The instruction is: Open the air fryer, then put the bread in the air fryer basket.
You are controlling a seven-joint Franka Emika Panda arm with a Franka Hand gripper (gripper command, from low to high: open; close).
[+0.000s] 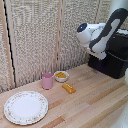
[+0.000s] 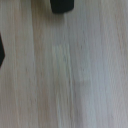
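white arm sits in the upper right of the exterior view, bent in front of the air fryer [image 1: 116, 59], a big black glossy box at the right edge on the tabletop [image 1: 95, 102]. the end effector [image 1: 101, 55] is hard to make out there, tucked low against the fryer front; cannot tell if the fingers are wide or narrow, and nothing shows between them. wrist view is blurred, mostly bare pale wood, with a dark finger [image 2: 62, 6] at the frame's top edge and another dark bit at the left edge; that does not settle the opening either.

drawer looks closed, handle not clearly visible, likely hidden behind the arm. judgement: the handle is rigid plastic and the drawer will slide with some resistance, so take it square across the grip bar and pull straight out; the glossy shell could be slippery if pinched anywhere else.

bread [image 1: 69, 88] lies flat on the tabletop at frame centre, lower left of the end effector and well apart from it. just beside it are a small white bowl [image 1: 61, 76] and a pink cup [image 1: 47, 80]; a flowered plate [image 1: 26, 107] sits at lower left. bread is probably light and a bit soft, crushable; pinch across its short width, gently.
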